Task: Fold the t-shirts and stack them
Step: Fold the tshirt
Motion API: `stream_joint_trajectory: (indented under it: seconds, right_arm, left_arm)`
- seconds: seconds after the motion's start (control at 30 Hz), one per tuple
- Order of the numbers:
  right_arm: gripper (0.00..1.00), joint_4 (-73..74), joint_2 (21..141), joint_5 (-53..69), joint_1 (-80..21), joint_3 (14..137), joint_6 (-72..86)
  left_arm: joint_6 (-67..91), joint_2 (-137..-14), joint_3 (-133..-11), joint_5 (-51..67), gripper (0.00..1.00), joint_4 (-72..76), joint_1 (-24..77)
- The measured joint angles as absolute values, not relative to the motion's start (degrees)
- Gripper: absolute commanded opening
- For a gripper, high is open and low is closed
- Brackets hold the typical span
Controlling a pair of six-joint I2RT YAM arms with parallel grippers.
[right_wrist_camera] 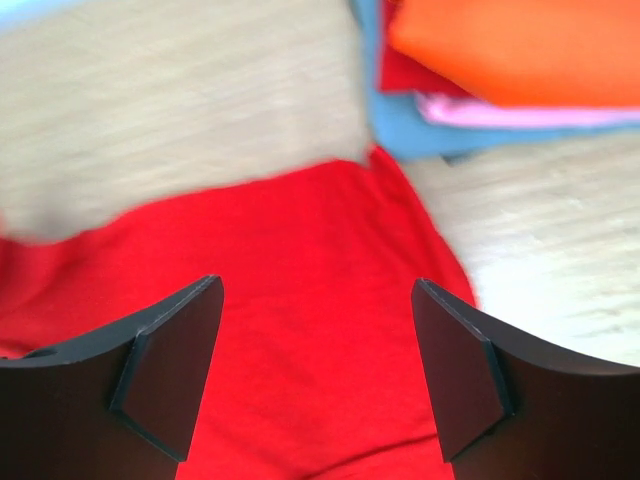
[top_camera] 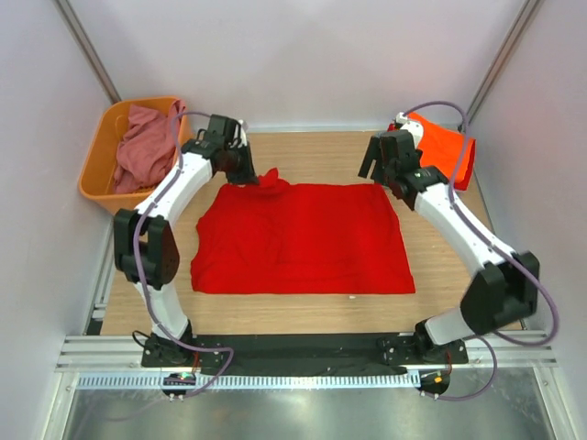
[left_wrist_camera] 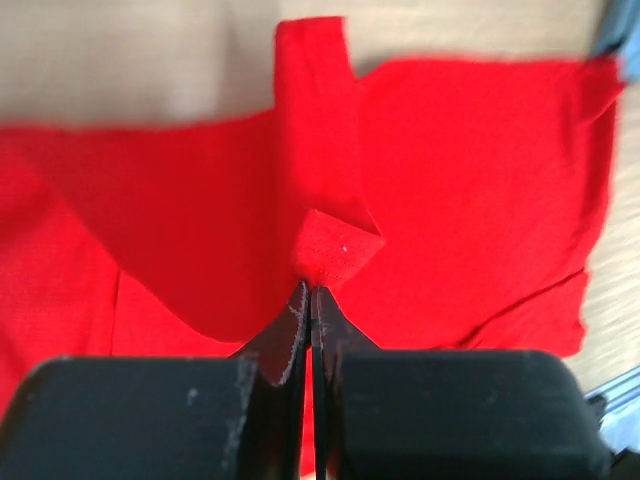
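1. I count two arms, one orange basket (top_camera: 96, 176), one spread t-shirt, one crumpled shirt in the basket, and one folded stack (top_camera: 447, 147).
2. In the right wrist view the stack shows four colours. Orange is on top, pink and grey-blue lie under it, and a red edge shows at the side.
3. The red shirt (top_camera: 303, 240) lies at the centre of the counter (top_camera: 312, 310). It is bright red, roughly rectangular and lightly wrinkled, and it lies mostly flat.
4. The red shirt's 11 o'clock corner is pulled up into a small peak. The left fingers (left_wrist_camera: 298, 330) are pressed together there, pinching a fold of the red cloth. A narrow band of cloth runs away from the pinch towards 12 o'clock.
5. The right fingers (top_camera: 371, 168) are spread wide over the shirt's 1 o'clock corner with nothing between them. They do not touch the cloth.
6. The dusty rose shirt (top_camera: 147, 147) is heaped in the basket at 10 o'clock, with part of it draped over the rim.
7. The stack sits at 2 o'clock, just beside the red shirt's corner.
8. Bare wood runs as a strip along 6 o'clock between the hem and the counter edge. There is a wider band of bare wood at 12 o'clock.
9. At 3 o'clock the right arm crosses the bare wood beside the shirt. At 9 o'clock the left arm's elbow hangs at the counter edge, near the shirt's side.
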State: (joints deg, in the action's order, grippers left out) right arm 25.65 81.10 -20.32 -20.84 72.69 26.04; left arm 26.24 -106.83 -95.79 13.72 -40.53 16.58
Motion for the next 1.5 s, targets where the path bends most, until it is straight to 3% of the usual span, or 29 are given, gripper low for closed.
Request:
stream_joint_trajectory:
  seconds: [0.17, 0.4, 0.83, 1.13, 1.3, 1.5]
  right_arm:
    - [0.76, 30.24, 92.9, -15.44, -13.63, 76.01, 24.18]
    - [0.63, 28.73, 102.78, -8.71, -7.66, 77.78, 22.44]
    - [0.53, 23.44, 112.31, -4.01, -5.5, 81.32, 22.31]
    - [0.27, 22.24, 115.68, -2.74, -4.1, 81.43, 21.91]
    - [0.01, 21.76, 115.79, -1.8, -3.2, 81.43, 21.61]
    - [0.02, 21.69, 115.55, 0.58, -3.01, 81.38, 21.67]
  left_arm:
    - [25.34, -98.61, -85.34, 11.25, 0.0, -41.78, 16.69]
    - [23.66, -90.48, -79.59, 9.61, 0.0, -42.57, 16.69]
    - [22.0, -91.09, -77.41, 8.99, 0.0, -42.68, 16.69]
    - [21.89, -91.46, -77.32, 8.97, 0.0, -42.7, 16.69]
    - [21.8, -91.9, -77.32, 8.93, 0.0, -42.7, 16.69]
    - [21.8, -91.92, -77.32, 8.27, 0.0, -42.76, 16.69]
